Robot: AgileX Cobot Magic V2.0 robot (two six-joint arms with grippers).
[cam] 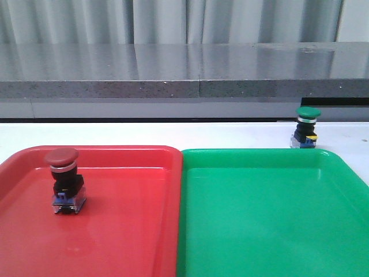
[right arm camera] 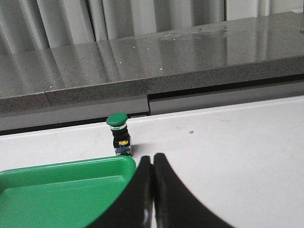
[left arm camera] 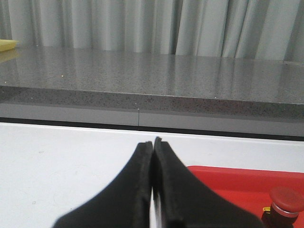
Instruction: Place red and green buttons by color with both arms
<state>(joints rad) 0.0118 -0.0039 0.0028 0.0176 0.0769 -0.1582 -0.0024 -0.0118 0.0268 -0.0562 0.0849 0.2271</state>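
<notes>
Awaiting pickup near the table's far right edge, the green-capped push-button switch [cam: 307, 127] needs the closed, empty right gripper [right arm camera: 153, 161] to open.

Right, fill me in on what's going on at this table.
Nothing is being held right now. The red button stands upright in the red tray. The green button stands on the white table, just beyond the far edge of the green tray, so it is not yet sorted. The left gripper and the right gripper are both shut and empty.
</notes>
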